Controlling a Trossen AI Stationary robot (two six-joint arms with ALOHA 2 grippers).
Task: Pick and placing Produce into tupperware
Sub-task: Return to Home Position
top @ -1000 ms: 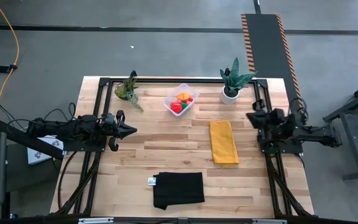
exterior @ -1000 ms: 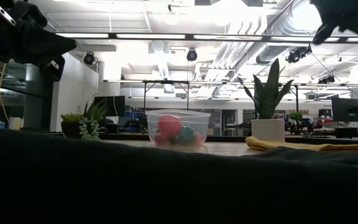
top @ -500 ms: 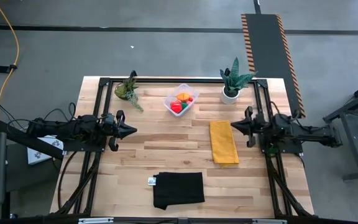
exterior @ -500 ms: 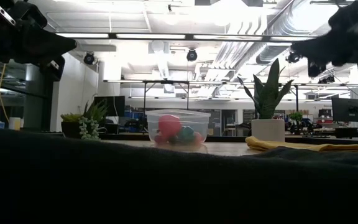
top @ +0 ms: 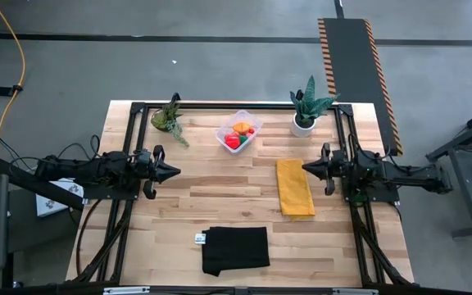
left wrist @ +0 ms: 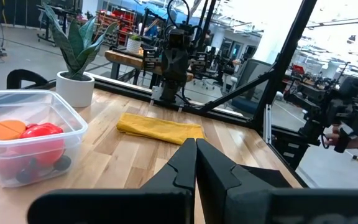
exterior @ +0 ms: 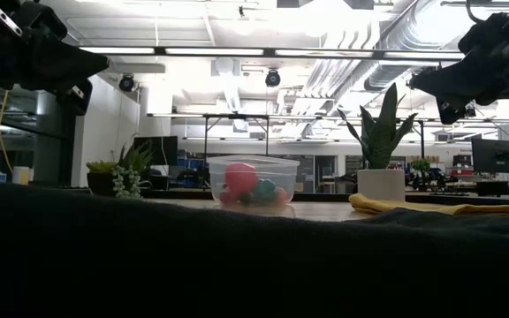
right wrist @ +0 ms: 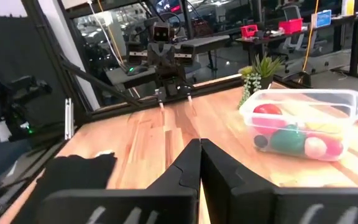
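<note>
The clear tupperware [top: 238,131] stands on the far middle of the table, with the produce inside it: a red piece [left wrist: 42,132], an orange one [left wrist: 6,129], a green one [right wrist: 286,138], a pale pink one [right wrist: 316,147] and dark berries. My left gripper [top: 176,171] hovers over the left part of the table, shut and empty, its tips pointing right. My right gripper [top: 305,167] hovers over the right part, beside the yellow cloth's far end, shut and empty, tips pointing left. Both show high in the low view, left gripper [exterior: 104,64] and right gripper [exterior: 414,81].
A yellow cloth [top: 295,187] lies right of centre. A black cloth [top: 235,250] with a small white tag lies near the front edge. A low green plant [top: 168,119] stands far left, and a white pot with a spiky plant [top: 304,123] stands far right of the tub.
My right arm has swung out from its folded pose and reached toward the table's left, its gripper now level over the yellow cloth's far right side, fingers pointing left. The left arm and all objects have kept still.
</note>
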